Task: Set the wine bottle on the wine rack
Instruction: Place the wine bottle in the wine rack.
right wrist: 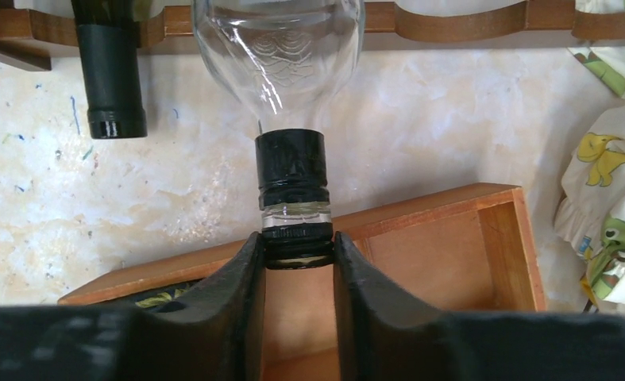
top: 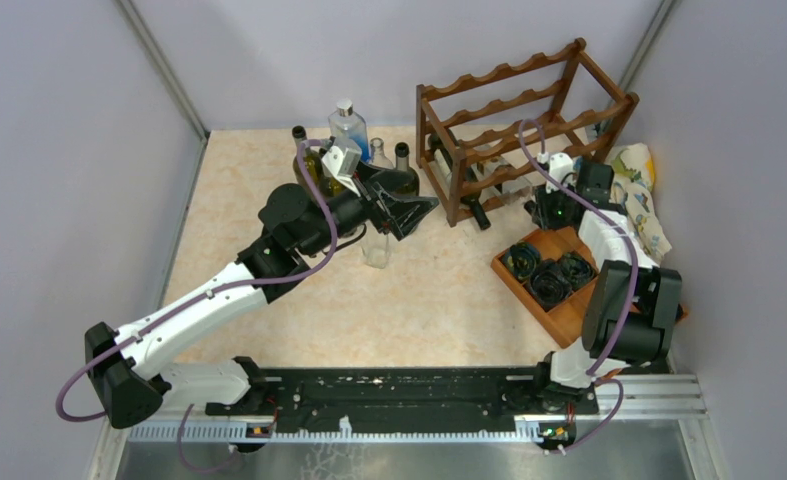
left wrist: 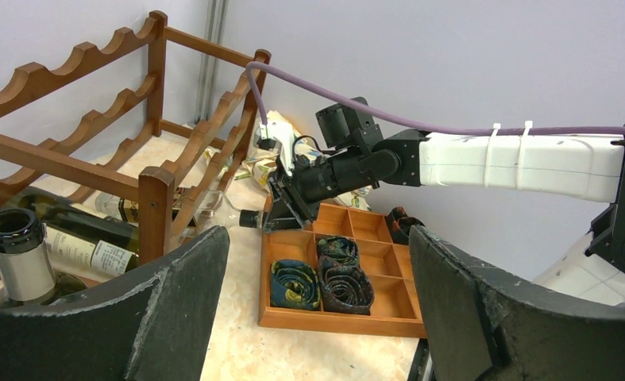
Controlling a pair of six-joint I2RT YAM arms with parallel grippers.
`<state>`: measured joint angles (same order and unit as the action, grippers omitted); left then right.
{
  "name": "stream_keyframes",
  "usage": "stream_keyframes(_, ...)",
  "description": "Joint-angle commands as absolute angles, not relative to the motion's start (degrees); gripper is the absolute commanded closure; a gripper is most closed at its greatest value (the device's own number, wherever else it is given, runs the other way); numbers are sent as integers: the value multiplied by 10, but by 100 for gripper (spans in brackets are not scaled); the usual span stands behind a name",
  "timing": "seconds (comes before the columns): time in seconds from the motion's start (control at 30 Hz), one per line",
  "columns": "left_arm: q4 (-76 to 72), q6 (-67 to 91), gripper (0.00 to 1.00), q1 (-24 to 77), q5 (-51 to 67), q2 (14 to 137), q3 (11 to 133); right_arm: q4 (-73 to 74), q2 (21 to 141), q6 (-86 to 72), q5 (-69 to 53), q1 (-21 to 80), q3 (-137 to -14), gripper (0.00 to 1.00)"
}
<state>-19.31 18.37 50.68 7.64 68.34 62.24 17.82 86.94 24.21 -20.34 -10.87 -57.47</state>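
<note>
I see the clear wine bottle [right wrist: 281, 55] lying on its side, low at the front of the wine rack [top: 529, 100]. Its shoulder crosses the scalloped front rail of the bottom tier, and its black-banded neck points out toward the wooden tray [right wrist: 444, 254]. Whether its weight rests fully on the rails I cannot tell. The right gripper [right wrist: 297, 248] has the mouth of the bottle pinched between its fingers [right wrist: 229, 294], which are closed down to the width of the neck. Just left of it in the right wrist view, a dark green bottle [right wrist: 106, 63] lies in the same tier, neck out.

A patterned cloth [right wrist: 611, 182] is bunched up to the right of the rack. The tray sits on the table [top: 429, 300] under my right wrist, with rolled dark fabric pieces [left wrist: 293, 282] in its near compartments.

My left gripper [top: 419, 215] hangs spread wide with nothing between its fingers, pointing at the rack, beside a cluster of standing bottles [top: 349, 125] left of the rack. One dark-mouthed bottle [left wrist: 15, 246] shows close by its left finger.
</note>
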Motion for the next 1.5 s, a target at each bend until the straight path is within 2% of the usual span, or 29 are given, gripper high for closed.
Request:
stream_keyframes(0.0,-207,184,11,507,84,681,639,174,863,253,-213,-105,-602,88)
stream_keyframes(0.03,-206,183,11,506,83,680,639,174,864,257,-213,-105,-601,94)
stream_keyframes(0.1,-206,183,11,506,83,680,638,173,867,266,-214,-105,-595,100)
stream_keyframes(0.4,-198,180,11,506,84,688,649,86,887,271,-205,-95,-540,100)
stream_keyframes(1.17,-184,180,11,506,95,723,680,53,945,269,-165,-75,-506,100)
stream_keyframes(1.47,-180,179,11,506,99,734,692,50,967,259,-163,-71,-534,100)
